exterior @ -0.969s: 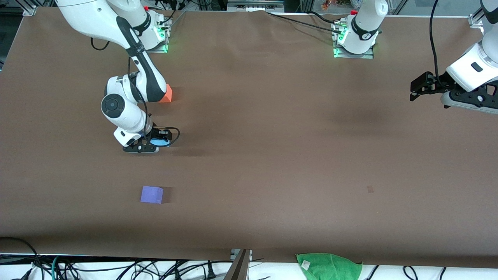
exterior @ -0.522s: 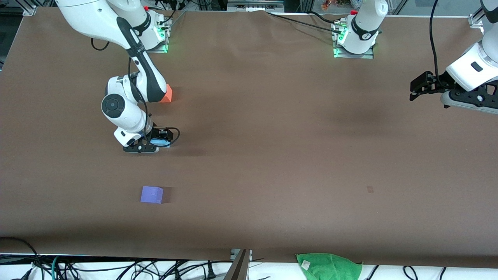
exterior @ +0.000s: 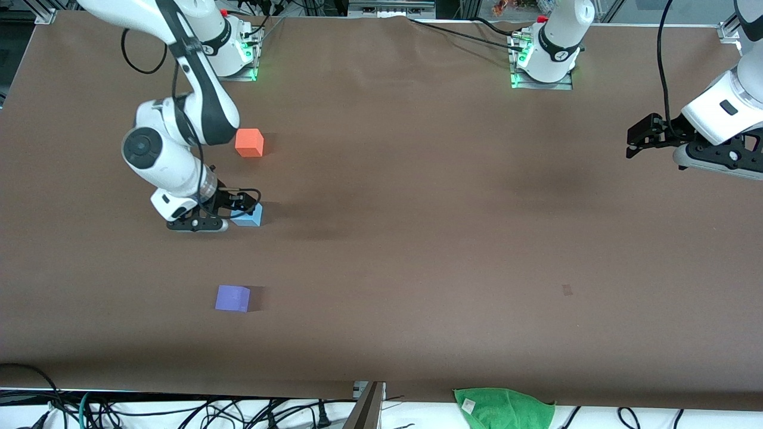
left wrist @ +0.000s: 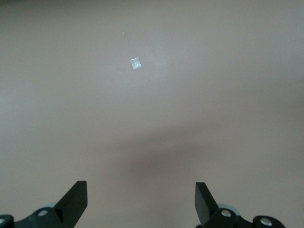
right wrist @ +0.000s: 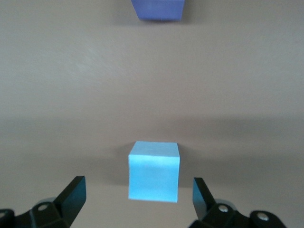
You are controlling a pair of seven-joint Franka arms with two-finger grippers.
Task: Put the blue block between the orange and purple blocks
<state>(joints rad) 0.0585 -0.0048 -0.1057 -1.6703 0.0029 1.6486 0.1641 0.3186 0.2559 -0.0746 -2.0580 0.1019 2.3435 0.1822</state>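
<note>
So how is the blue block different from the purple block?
The blue block is light sky-blue; the purple block is darker violet. The blue block sits on the table below the open fingers of the right end effector, while the purple block stands alone with nothing around it. The purple block is nearer to the front camera than the blue block. Both are small matte cubes of the same size.

Below the parted fingers of the right gripper (right wrist: 137,199) sits the small sky-blue matte cube (right wrist: 154,171), untouched; bare brown table (right wrist: 152,80) separates it from the violet-purple matte cube (right wrist: 159,9).
</note>
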